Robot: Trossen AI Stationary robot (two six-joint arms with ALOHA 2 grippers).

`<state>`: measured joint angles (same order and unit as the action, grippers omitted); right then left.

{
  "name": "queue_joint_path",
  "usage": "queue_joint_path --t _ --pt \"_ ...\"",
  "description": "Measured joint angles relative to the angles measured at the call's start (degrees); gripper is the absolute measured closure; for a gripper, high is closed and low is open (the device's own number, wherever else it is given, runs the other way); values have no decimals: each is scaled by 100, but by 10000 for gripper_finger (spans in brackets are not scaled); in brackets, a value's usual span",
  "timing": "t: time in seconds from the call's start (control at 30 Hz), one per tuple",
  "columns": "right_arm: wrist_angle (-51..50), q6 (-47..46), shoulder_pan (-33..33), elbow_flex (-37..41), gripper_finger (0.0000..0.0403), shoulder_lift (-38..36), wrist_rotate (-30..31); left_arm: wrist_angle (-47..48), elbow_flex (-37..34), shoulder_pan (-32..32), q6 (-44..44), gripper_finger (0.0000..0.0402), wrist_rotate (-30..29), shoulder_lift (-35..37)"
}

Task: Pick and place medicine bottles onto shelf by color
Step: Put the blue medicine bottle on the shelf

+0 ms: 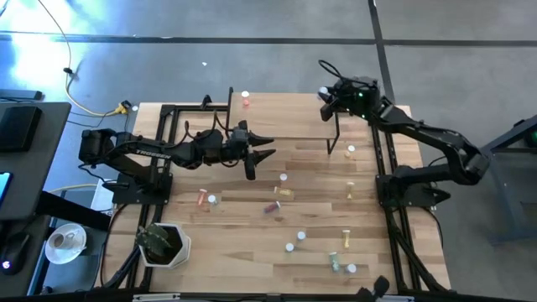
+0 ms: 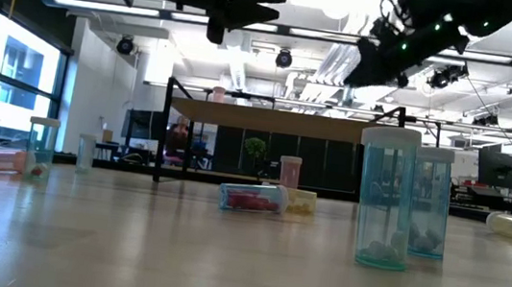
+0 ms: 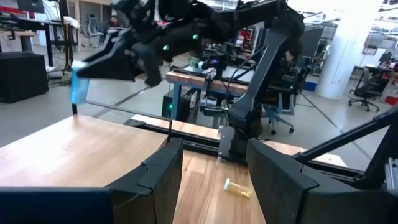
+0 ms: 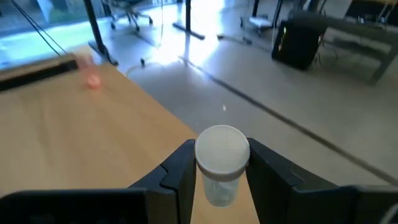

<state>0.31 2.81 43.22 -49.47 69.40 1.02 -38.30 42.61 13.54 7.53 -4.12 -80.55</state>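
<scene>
Two blue bottles stand closest to my low camera. On the table I count roughly a dozen bottles. One pink bottle sits at the shelf's far edge. My right gripper clamps a white-capped bottle over the shelf's right corner; my left gripper hangs unclenched, empty, beside the shelf's near edge.

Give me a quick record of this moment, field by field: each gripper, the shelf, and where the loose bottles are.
right gripper: shut on a white-capped bottle, above the shelf's right end
left gripper: open, empty, over the shelf's near edge
shelf: light-wood board on black legs, one pink bottle standing at its far left corner
loose bottles: scattered on the tabletop in front of the shelf, some upright, some lying
nearest low camera: two upright blue bottles
</scene>
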Motion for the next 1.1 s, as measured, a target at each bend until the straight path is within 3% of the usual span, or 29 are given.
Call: queue_joint_path --t 0.37,1.1 --pt "-63 61 125 0 291 581 -125 -2 0 0 -2 231 -15 0" --pt "-164 -184 125 -9 285 699 125 -4 0 0 -15 231 -13 0"
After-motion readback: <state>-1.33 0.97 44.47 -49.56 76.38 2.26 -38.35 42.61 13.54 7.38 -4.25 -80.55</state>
